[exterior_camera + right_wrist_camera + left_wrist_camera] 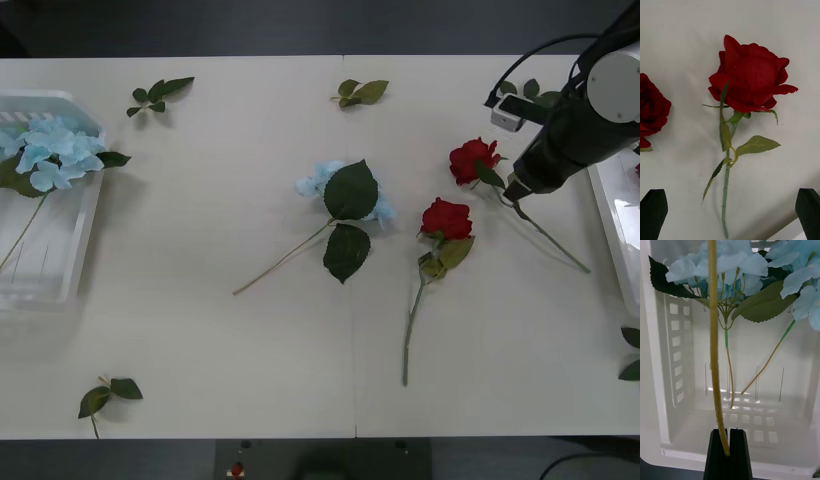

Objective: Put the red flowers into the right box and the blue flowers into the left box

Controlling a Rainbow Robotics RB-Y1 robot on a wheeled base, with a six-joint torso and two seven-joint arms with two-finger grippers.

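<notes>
My right gripper (515,192) hangs open just above the table, its black fingers (655,210) on either side of the stem of a red flower (750,75) lying flat. That rose (473,160) lies near the right box (612,215). A second red flower (446,218) lies to its left. One blue flower (322,180) rests mid-table under dark leaves. My left gripper (728,448) is shut on the thin stem of a blue flower (720,258) held over the left box (752,363). More blue flowers (50,155) lie in the left box (70,275).
Loose green leaf sprigs lie at the back left (158,95), back middle (362,93), front left (108,394) and right edge (632,352). A bit of red (637,168) shows inside the right box. Open tabletop lies in front.
</notes>
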